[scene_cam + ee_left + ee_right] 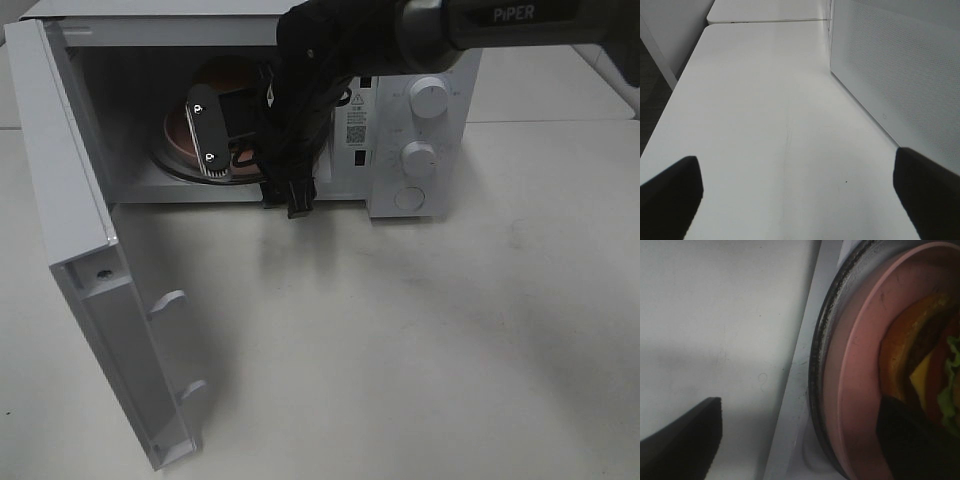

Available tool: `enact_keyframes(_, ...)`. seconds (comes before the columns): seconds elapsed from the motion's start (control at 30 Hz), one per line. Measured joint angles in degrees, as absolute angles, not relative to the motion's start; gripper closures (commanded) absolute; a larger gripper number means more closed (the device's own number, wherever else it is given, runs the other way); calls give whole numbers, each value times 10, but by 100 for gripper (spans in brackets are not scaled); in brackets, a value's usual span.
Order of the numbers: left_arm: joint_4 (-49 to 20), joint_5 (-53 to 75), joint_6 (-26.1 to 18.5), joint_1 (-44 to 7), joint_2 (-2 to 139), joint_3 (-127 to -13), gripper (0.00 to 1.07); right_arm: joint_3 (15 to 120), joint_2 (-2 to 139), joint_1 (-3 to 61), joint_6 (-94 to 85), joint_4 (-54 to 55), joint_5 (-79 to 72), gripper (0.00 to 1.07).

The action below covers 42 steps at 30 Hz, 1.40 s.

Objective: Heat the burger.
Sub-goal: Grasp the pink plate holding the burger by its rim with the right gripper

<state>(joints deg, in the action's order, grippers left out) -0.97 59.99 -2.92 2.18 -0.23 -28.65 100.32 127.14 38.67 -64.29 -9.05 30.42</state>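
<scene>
the burger [925,370] is sitting on the pink plate [850,390] on the turntable [817,375] inside the open microwave [425,150]. the right claw [800,410] is gaping wide at the plate's edge, gripping nothing. the left claw [795,160] is hanging open over the surface [765,100]. the burger is looking soft and stacked, likely sliding apart if squeezed, so the stiff plate rim is looking the safer hold. the right arm is hiding most of the burger from the high camera.

Pink plate [855,390] on glass turntable [817,380] inside wht microwave [445,130], partly under R pincer [797,440]. Door [60,170] open, well off to pincer's side; 2 knobs [430,98] opp. side. Wht table [450,330] in front.
</scene>
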Motion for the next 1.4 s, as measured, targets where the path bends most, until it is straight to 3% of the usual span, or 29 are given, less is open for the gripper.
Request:
enact_keyframes(0.6, -10, 600, -29, 22, -2, -286, 9, 1153, 1375, 387, -597, -104, 362, 30)
enact_keyframes(0.83, -10, 600, -29, 22, -2, -286, 9, 1167, 1391, 384, -589, -103, 365, 33)
enact_keyframes(0.93, -10, 600, -29, 22, -2, -286, 9, 1171, 1399, 379, -588, -103, 364, 43)
enact_keyframes(0.97, -10, 600, -29, 22, -2, -286, 9, 1171, 1400, 378, -587, -103, 365, 55)
enact_keyframes(1.0, -10, 600, -29, 22, -2, -286, 9, 1171, 1400, 378, -587, -103, 365, 55)
enact_keyframes(1.03, -10, 600, -29, 22, -2, -286, 9, 1171, 1400, 375, -587, -103, 365, 72)
enact_keyframes(1.07, -10, 600, -29, 22, -2, -286, 9, 1171, 1400, 374, -587, -103, 365, 82)
enact_keyframes(1.1, -10, 600, -29, 22, -2, -286, 9, 1171, 1400, 374, -587, -103, 365, 82)
enact_keyframes(1.13, -10, 600, -29, 22, -2, -286, 9, 1171, 1400, 372, -587, -105, 358, 101)
enact_keyframes(1.17, -10, 600, -29, 22, -2, -286, 9, 1172, 1400, 372, -589, -105, 368, 107)
enact_keyframes(1.4, -10, 600, -29, 22, -2, -286, 9, 1174, 1400, 374, -589, -103, 375, 107)
